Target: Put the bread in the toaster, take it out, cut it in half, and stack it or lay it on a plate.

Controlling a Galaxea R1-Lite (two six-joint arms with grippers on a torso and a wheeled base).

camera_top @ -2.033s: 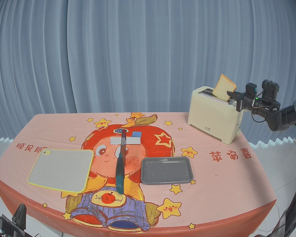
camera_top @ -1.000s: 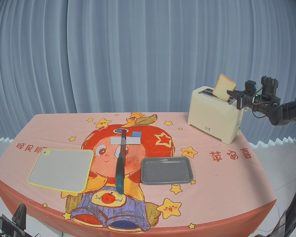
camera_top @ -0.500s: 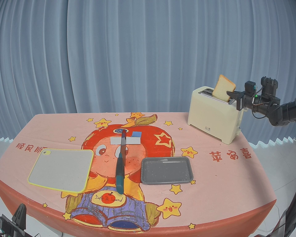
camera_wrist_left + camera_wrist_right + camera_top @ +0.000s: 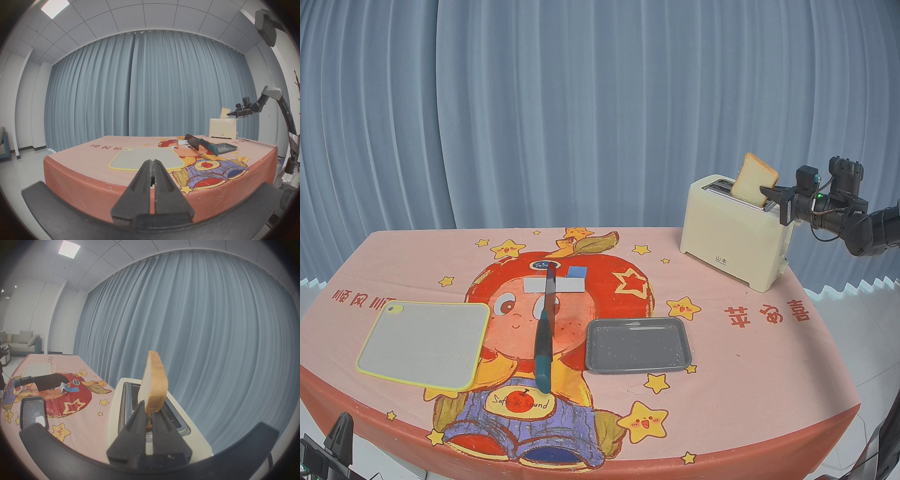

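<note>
Right gripper (image 4: 767, 189) clamps the tilted bread (image 4: 753, 177) — just above the toaster (image 4: 731, 240); left gripper (image 4: 152, 163) closed, empty.

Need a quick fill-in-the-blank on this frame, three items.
1. The right gripper is shut on the ___ at the toaster.
2. The knife lies between the cutting board and the ___.
3. The left gripper is ___, holding nothing.
Missing: bread; tray; shut.
</note>
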